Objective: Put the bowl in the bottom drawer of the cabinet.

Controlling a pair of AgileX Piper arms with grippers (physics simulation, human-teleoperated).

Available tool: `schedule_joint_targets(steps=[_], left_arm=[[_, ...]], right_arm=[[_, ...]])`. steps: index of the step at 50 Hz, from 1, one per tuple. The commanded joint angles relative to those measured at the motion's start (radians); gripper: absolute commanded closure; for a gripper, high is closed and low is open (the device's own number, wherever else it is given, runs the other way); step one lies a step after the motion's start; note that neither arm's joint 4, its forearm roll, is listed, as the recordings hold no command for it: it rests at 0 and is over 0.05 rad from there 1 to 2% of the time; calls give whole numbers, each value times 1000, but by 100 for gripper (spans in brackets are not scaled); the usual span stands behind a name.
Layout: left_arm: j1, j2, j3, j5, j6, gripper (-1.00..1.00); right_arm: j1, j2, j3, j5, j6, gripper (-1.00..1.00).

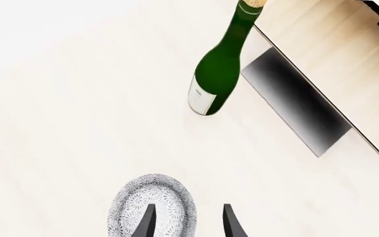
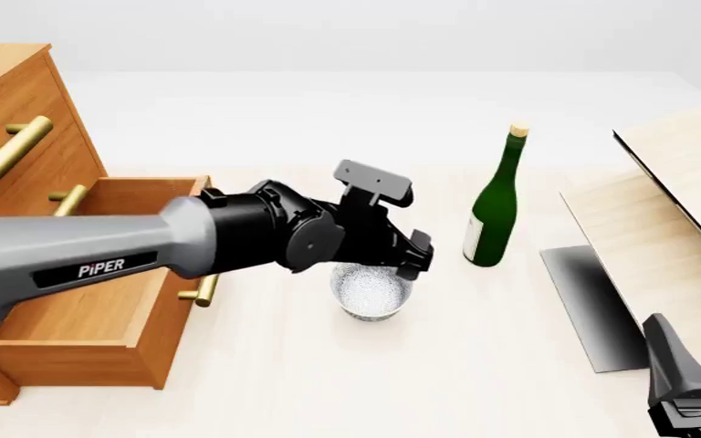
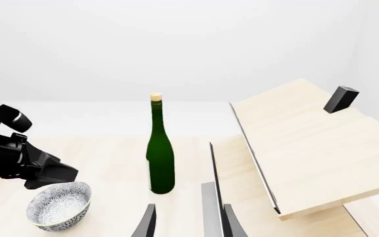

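Observation:
The speckled white-grey bowl stands upright on the table, right of the cabinet. The bottom drawer is pulled out, its inside bare. My left gripper hangs just over the bowl, open. In the left wrist view its fingers straddle one side of the bowl's rim, one over the inside, one outside. I cannot tell whether they touch it. My right gripper stands open and empty at the table's near right, far from the bowl.
A green wine bottle stands upright just right of the bowl. Pale wood panels with a dark edge lean at the right, over a grey slab. The cabinet's upper drawers with gold handles are shut.

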Motion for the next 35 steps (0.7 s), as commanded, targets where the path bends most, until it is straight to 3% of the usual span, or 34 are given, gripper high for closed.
schedule_joint_targets(steps=[1, 35], left_arm=[[-6, 34, 4, -13, -24, -100], [-17, 130, -26, -17, -59, -100]], right_arm=[[0, 0, 0, 0, 0, -100], [0, 0, 0, 0, 0, -100]])
